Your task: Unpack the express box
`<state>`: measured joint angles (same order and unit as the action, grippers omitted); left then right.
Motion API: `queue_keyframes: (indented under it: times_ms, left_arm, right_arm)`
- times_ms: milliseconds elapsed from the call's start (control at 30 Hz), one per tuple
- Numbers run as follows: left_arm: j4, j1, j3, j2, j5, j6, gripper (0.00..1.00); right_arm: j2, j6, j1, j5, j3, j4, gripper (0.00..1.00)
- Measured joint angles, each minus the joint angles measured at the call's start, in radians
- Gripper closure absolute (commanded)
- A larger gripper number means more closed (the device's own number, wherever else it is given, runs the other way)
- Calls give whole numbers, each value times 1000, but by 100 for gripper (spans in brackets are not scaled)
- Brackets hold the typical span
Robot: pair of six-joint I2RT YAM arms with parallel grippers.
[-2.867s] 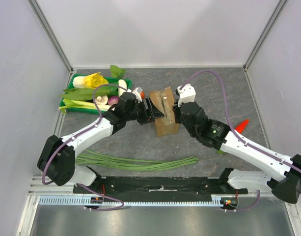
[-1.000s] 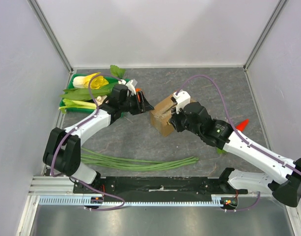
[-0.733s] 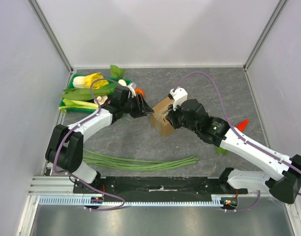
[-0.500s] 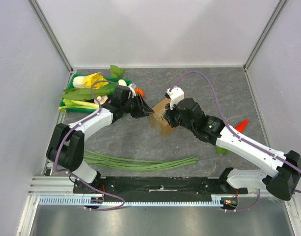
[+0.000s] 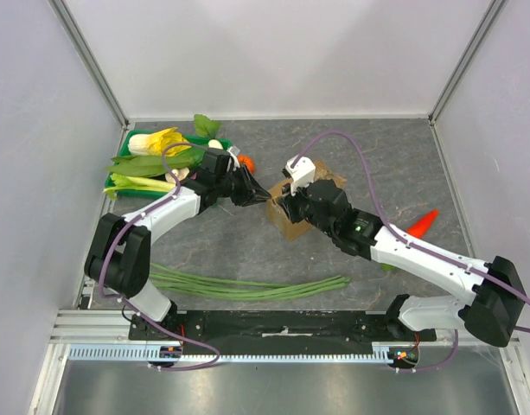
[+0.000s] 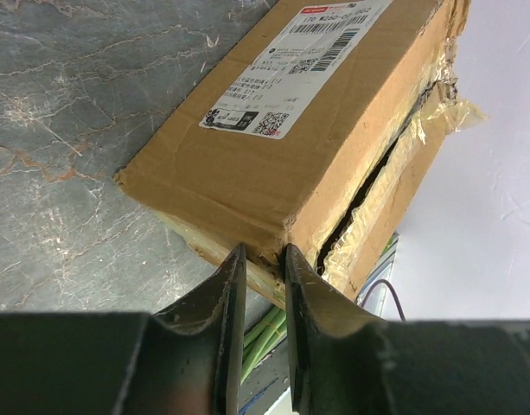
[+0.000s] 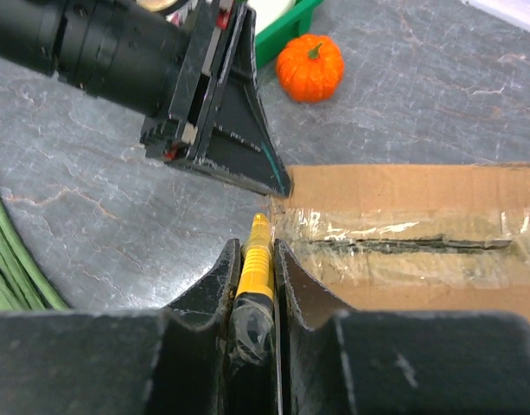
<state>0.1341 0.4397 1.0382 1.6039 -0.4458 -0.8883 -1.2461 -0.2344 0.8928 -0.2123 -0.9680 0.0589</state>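
The express box [image 5: 288,223] is brown cardboard and lies mid-table, with a white label [image 6: 290,69] on one side. Its taped seam [image 7: 403,245] is split along its length. My left gripper [image 5: 266,195] reaches in from the left, and its narrow jaws [image 6: 263,252] pinch the box's near taped corner. My right gripper [image 5: 286,206] hovers over that same end of the box, shut [image 7: 258,251] on a yellow cutter [image 7: 258,264]. The cutter's tip sits at the end of the seam, just beside the left fingertips [image 7: 277,183].
A green tray [image 5: 118,186] of leafy vegetables stands at the back left. A small orange pumpkin [image 5: 246,162] sits next to it, close to the left gripper. Long green stalks [image 5: 247,287] lie across the front. A red-orange carrot [image 5: 424,221] lies to the right.
The left jaws have narrowed and closed onto the box's corner. The right arm has swung left over the box, bringing the cutter to the seam's left end.
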Motion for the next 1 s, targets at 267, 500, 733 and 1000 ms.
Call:
queue_keyframes:
  times_ms: [267, 500, 733, 1000]
  left_arm:
    - [1, 0, 5, 6, -2, -12, 97]
    - [15, 0, 13, 7, -2, -13, 98]
    - [21, 0, 16, 8, -2, -13, 98]
    - [21, 0, 16, 8, -2, -13, 98]
  right_arm:
    - [-9, 28, 22, -31, 117, -136, 100]
    - [-8, 45, 31, -76, 143, -231, 100]
    - [-18, 53, 33, -87, 143, -278, 100]
    - [-61, 56, 46, -103, 145, -283, 100]
